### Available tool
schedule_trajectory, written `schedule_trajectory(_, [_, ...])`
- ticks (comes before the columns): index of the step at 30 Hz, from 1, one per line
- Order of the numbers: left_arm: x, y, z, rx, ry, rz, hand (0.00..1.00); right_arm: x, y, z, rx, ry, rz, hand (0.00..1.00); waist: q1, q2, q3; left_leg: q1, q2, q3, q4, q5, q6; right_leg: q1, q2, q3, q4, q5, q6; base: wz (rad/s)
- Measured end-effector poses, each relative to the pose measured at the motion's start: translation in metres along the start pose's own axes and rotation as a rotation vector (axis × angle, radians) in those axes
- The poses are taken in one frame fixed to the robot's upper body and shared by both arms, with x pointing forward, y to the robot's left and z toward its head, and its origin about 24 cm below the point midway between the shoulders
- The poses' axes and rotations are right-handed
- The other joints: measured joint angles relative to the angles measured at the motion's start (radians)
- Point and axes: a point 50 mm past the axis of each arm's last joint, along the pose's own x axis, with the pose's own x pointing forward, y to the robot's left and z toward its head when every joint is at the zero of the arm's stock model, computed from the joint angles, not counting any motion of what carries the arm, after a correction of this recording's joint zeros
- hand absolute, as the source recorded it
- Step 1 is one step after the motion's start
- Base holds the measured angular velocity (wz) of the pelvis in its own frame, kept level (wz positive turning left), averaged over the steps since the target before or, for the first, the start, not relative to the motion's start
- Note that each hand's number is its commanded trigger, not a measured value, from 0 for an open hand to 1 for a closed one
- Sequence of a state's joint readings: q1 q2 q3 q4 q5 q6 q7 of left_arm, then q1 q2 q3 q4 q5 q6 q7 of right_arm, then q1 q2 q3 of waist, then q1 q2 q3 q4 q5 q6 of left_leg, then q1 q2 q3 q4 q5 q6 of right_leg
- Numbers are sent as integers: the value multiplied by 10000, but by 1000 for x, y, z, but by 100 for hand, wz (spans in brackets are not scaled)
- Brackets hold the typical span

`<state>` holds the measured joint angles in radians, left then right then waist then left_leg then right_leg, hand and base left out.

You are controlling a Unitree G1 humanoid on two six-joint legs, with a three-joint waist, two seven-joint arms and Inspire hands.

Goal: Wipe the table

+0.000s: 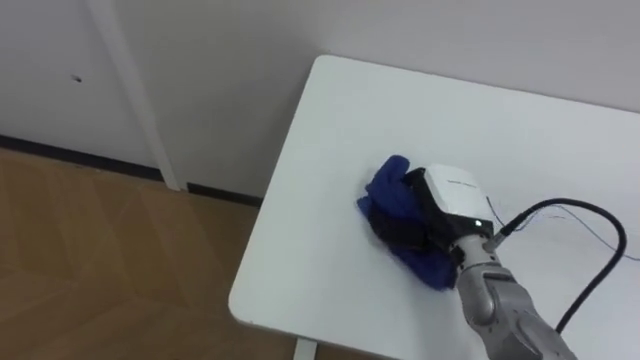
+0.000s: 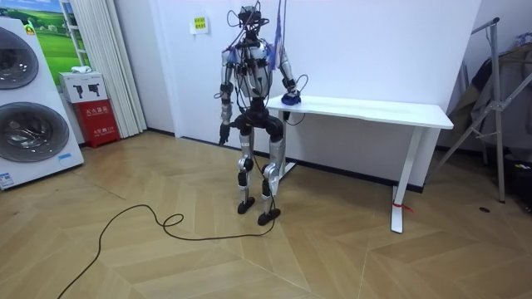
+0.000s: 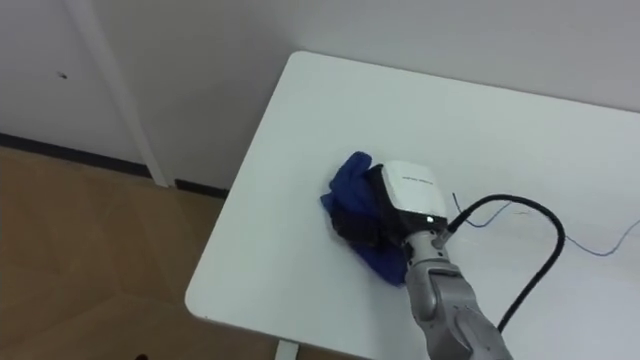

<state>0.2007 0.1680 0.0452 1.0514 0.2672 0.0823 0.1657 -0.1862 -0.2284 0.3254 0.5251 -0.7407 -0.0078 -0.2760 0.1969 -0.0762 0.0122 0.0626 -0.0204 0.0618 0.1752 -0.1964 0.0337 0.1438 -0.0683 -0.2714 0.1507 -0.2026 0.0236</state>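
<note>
A bunched blue cloth (image 1: 385, 190) lies near the left end of the white table (image 1: 340, 130), a little in from its front edge. My right hand (image 1: 455, 195) rests on top of it, dark fingers curled into the fabric, and cloth sticks out ahead of the hand and back under the wrist. In the room view I stand at the table's (image 2: 374, 106) end nearest the room view's left, right arm reaching onto the cloth (image 2: 291, 100). My left hand (image 2: 222, 133) hangs at my side.
The table stands against a white wall, with wooden floor (image 1: 100, 260) beyond its left edge. A white upright post (image 1: 135, 90) stands by the wall. Washing machines (image 2: 29, 108) and a red box (image 2: 87, 112) stand far left; a rack (image 2: 499, 108) stands right.
</note>
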Motion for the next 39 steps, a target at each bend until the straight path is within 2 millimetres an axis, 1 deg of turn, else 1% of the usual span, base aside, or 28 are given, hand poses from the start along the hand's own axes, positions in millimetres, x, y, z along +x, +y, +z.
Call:
schedule_trajectory(2, [-1,1,-3,-16,86,52,0,2,-1,-8,431,357,-112,100,-34,8,-9,-177,-16,-141,78,-1,0,-19,0,-116,6,2,2,22])
schedule_trajectory(4, [-2,1,-9,-107,337,42,0,8,-10,-24,892,1103,-552,100,-114,65,-14,-470,-46,-396,334,0,2,-74,-26,-484,8,13,16,41])
schedule_trajectory(5, [-2,2,-9,-141,299,51,0,10,-12,-29,949,1348,-683,100,-139,89,-31,-567,-64,-446,411,4,8,-144,-34,-567,0,14,17,44])
schedule_trajectory(6, [-2,3,-7,-169,210,85,0,12,-19,-41,1089,1862,-1023,100,-164,142,-85,-778,-85,-542,536,13,22,-252,-39,-647,10,16,18,32])
schedule_trajectory(7, [-3,3,-10,-194,269,104,0,16,-27,-52,1262,2351,-1358,100,-150,163,-109,-893,-99,-589,551,53,32,-344,-49,-672,23,17,18,24])
schedule_trajectory(8, [-3,3,-12,-217,331,108,0,17,-31,-57,1330,2589,-1500,100,-149,202,-104,-918,-105,-635,537,74,31,-375,-52,-677,26,20,19,11])
schedule_trajectory(9, [-4,4,-16,-306,436,144,0,13,-36,-71,1492,3117,-1770,100,-153,269,-115,-950,-117,-680,550,93,34,-379,-56,-730,19,27,23,9])
schedule_trajectory(10, [-4,5,-17,-376,470,189,0,10,-38,-79,1541,3385,-1913,100,-171,290,-125,-955,-124,-715,563,93,34,-358,-58,-776,20,27,23,24])
schedule_trajectory(11, [-5,8,-22,-506,600,293,0,2,-41,-93,1574,3842,-2185,100,-304,301,-130,-958,-148,-820,575,97,29,-278,-58,-899,6,27,23,27])
schedule_trajectory(13, [-6,13,-32,-801,845,481,0,-14,-45,-117,1706,4732,-2666,100,-430,248,-149,-933,-145,-881,558,110,8,-231,-35,-898,0,26,23,17])
schedule_trajectory(14, [-7,14,-33,-843,870,514,0,-18,-46,-123,1733,4950,-2738,100,-506,230,-152,-940,-149,-916,560,113,2,-228,-35,-918,-2,26,23,11])
schedule_trajectory(15, [-7,15,-36,-909,916,566,0,-28,-47,-134,1944,5419,-2925,100,-642,202,-167,-945,-155,-969,562,118,-5,-217,-34,-985,5,26,23,9])
schedule_trajectory(16, [-8,15,-37,-971,941,596,0,-33,-46,-139,2043,5672,-3004,100,-667,185,-175,-923,-155,-968,562,118,-5,-195,-35,-997,1,26,23,5])
schedule_trajectory(18, [-9,17,-42,-1115,1062,693,0,-51,-41,-156,2372,6624,-3213,100,-860,120,-188,-743,-160,-965,550,118,-5,-13,-40,-1022,-3,26,23,0])
schedule_trajectory(20, [-8,18,-40,-1112,857,720,0,-65,-39,-168,2311,7134,-3142,100,-942,36,-249,-657,-168,-949,533,118,-5,60,-47,-989,-6,26,24,0])
schedule_trajectory(21, [-8,19,-38,-1124,720,744,0,-72,-37,-173,2378,7439,-3118,100,-1049,28,-210,-598,-169,-949,529,118,-5,124,-48,-955,-11,26,24,0])
schedule_trajectory(22, [-9,19,-40,-1172,726,751,0,-78,-34,-177,2425,7693,-3069,100,-1127,-51,-240,-528,-166,-926,467,118,-4,158,-50,-924,-2,26,24,-3])
schedule_trajectory(23, [-9,19,-40,-1191,731,758,0,-81,-34,-179,2434,7768,-3087,100,-1131,-84,-255,-512,-161,-901,441,118,-5,161,-49,-918,-2,25,25,-10])
schedule_trajectory(25, [-8,21,-40,-1313,726,822,0,-94,-29,-185,2394,8140,-3071,100,-1171,-188,-242,-518,-140,-894,378,116,-5,171,-37,-900,11,25,25,-10])
schedule_trajectory(27, [-8,22,-42,-1371,789,835,0,-101,-27,-188,2346,8332,-3085,100,-1227,-224,-241,-509,-139,-870,359,116,-5,164,-38,-897,13,26,26,-7])
schedule_trajectory(30, [-9,22,-44,-1415,865,779,0,-105,-26,-189,2200,8405,-3138,100,-1217,-203,-240,-503,-129,-794,393,123,-10,234,-42,-916,17,26,26,-7])
schedule_trajectory(32, [-9,21,-44,-1374,857,686,0,-103,-27,-187,1985,8282,-3079,100,-1151,-180,-229,-500,-112,-734,402,127,-12,231,-39,-903,20,26,26,-5])
schedule_trajectory(34, [-9,18,-44,-1316,858,580,0,-94,-30,-182,1538,8027,-2890,100,-1004,-146,-215,-501,-82,-643,387,135,-26,141,-29,-813,44,27,25,-26])
schedule_trajectory(35, [-9,16,-44,-1303,887,468,0,-88,-33,-177,1123,7802,-2746,100,-812,-108,-185,-450,-79,-494,361,140,-33,115,-28,-809,47,41,2,-43])
schedule_trajectory(36, [-8,15,-40,-1176,825,368,0,-78,-35,-168,630,7354,-2491,100,-653,-98,-174,-368,-42,-331,287,150,-51,85,-23,-796,66,53,-19,-57])
schedule_trajectory(37, [-7,14,-37,-1036,744,231,0,-61,-36,-150,141,6484,-2068,100,-423,-75,-163,-373,91,-153,250,165,-78,-78,4,-706,203,67,-43,-52])
schedule_trajectory(38, [-7,12,-36,-966,757,165,0,-50,-36,-138,-102,5930,-1828,100,-317,-64,-139,-380,88,-61,225,178,-101,-165,27,-671,243,95,-89,-45])
schedule_trajectory(39, [-4,11,-32,-854,765,10,0,-25,-36,-110,-551,4685,-1466,100,-165,-78,-57,-436,131,14,229,206,-143,-264,72,-607,246,134,-155,-28])
